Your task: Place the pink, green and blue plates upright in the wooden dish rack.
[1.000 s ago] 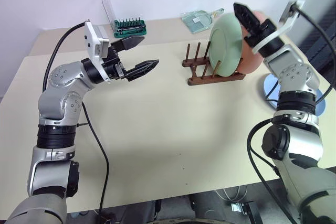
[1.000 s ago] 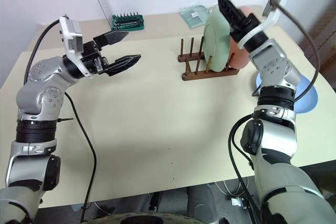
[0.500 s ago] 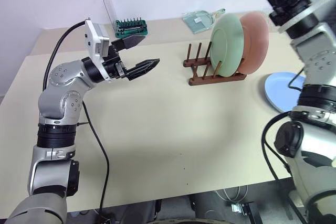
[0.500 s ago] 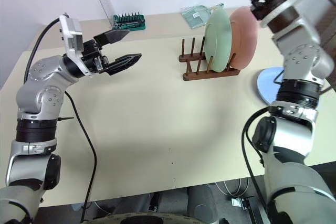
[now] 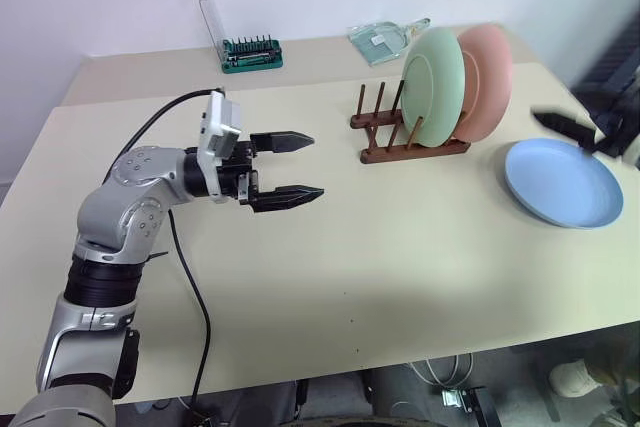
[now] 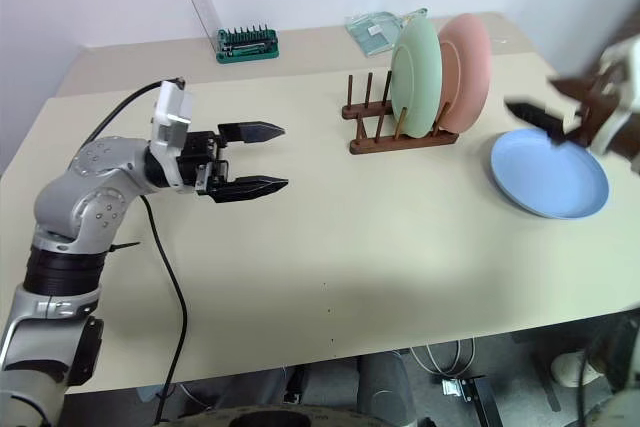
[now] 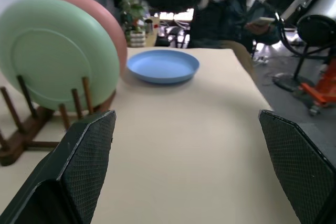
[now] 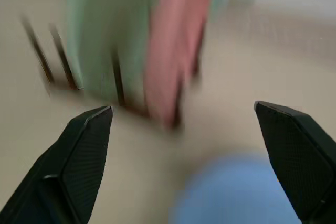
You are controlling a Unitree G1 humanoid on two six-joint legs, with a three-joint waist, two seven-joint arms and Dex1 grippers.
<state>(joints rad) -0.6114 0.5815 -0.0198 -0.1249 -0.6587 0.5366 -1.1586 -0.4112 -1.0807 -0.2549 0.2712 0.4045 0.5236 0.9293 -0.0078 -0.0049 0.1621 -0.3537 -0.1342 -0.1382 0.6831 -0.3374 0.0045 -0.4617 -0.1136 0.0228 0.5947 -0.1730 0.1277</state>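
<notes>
- Stood upright in the wooden dish rack (image 5: 400, 137), upper centre-right of the head views: green plate (image 5: 434, 87) in front, pink plate (image 5: 484, 82) just behind it, the two near touching.
- Left several pegs bare on the rack's left end.
- Lay flat on the worktop (image 5: 380, 257), right of the rack and well apart from it: blue plate (image 5: 563, 182), not yet racked.
- Hung over the middle-left of the worktop: left gripper (image 5: 297, 164), pointed toward the rack, jaws spread wide, nothing between them.
- Looked along its own black fingers (image 7: 86, 156) in the left wrist view, the green plate off to the left, the pink one behind, the blue one flat beyond.
- Hovered at the far right edge of the frame, blurred, just above the blue plate's upper rim: right gripper (image 6: 560, 117), jaws wide apart and empty.
- Caught all three plates in the right wrist view, smeared, between two widely parted fingertips (image 8: 84, 156).
- Sat at the back of the worktop, upper left: green bit holder (image 5: 250, 50) with its clear lid raised.
- Rested at the back, upper centre, just behind the plates: clear greenish tray (image 5: 380, 39).
</notes>
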